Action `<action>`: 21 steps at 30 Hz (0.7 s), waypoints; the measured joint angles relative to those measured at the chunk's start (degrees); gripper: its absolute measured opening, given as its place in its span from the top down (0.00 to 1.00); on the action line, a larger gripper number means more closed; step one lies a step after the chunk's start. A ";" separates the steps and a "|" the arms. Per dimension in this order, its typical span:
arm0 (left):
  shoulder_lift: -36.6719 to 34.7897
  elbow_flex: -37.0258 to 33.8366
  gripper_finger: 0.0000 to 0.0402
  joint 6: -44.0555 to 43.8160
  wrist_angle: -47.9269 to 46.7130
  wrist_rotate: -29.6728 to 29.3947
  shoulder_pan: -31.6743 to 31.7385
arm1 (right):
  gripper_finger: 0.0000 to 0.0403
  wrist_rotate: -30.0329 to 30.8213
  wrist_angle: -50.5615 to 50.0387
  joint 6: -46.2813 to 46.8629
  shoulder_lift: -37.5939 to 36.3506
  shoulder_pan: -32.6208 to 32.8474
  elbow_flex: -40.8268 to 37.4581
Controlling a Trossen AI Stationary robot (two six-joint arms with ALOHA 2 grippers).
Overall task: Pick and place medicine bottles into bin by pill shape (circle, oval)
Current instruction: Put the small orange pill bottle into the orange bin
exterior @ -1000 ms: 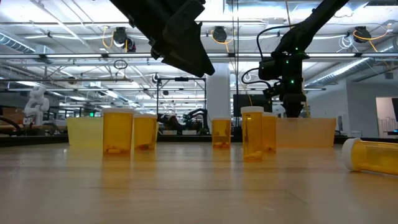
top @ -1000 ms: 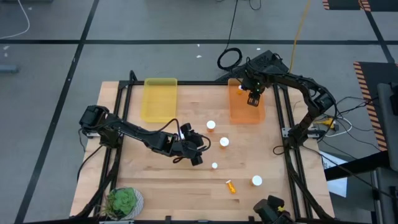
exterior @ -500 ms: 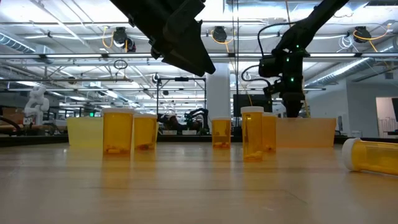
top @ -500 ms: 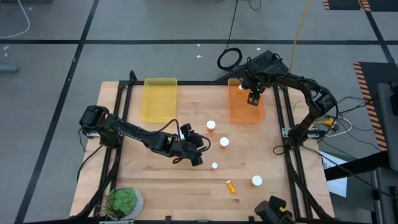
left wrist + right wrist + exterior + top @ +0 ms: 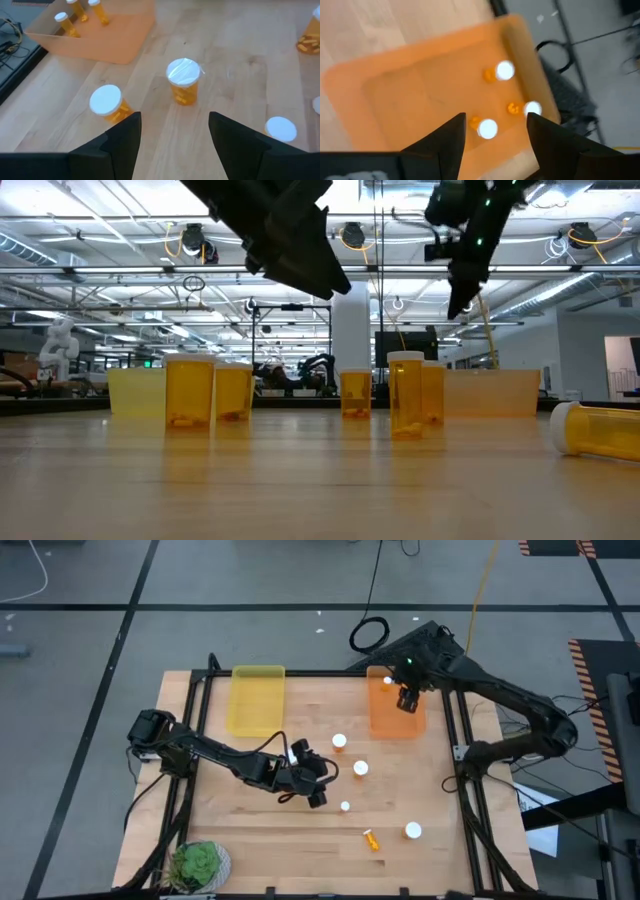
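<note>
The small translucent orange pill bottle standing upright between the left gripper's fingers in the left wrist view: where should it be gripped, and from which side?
Judging by its pose, grip the small translucent orange pill bottle across its round orange wall, just under the white cap, coming in along the open left gripper's present heading. It stands upright with bare wood on both flanks, so the fingers can likely straddle it; the neighbouring upright bottle sits off to one side.

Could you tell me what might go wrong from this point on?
The open left gripper hovers near two upright medicine bottles; closing in on one could topple its neighbour. One bottle lies on its side and may roll. The open right gripper above the orange bin holds nothing.
</note>
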 joint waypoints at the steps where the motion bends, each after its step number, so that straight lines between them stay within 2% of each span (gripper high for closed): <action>1: 0.00 0.00 0.41 0.00 0.23 0.29 0.00 | 0.49 1.16 -0.05 0.69 -1.40 1.40 0.00; 11: 0.00 0.00 0.41 0.29 2.64 0.51 -1.35 | 0.50 2.53 -0.63 10.72 -11.52 16.52 0.00; 21: 0.00 0.00 0.41 0.42 2.75 0.52 -2.72 | 0.50 2.40 -4.89 25.12 -12.98 34.17 0.02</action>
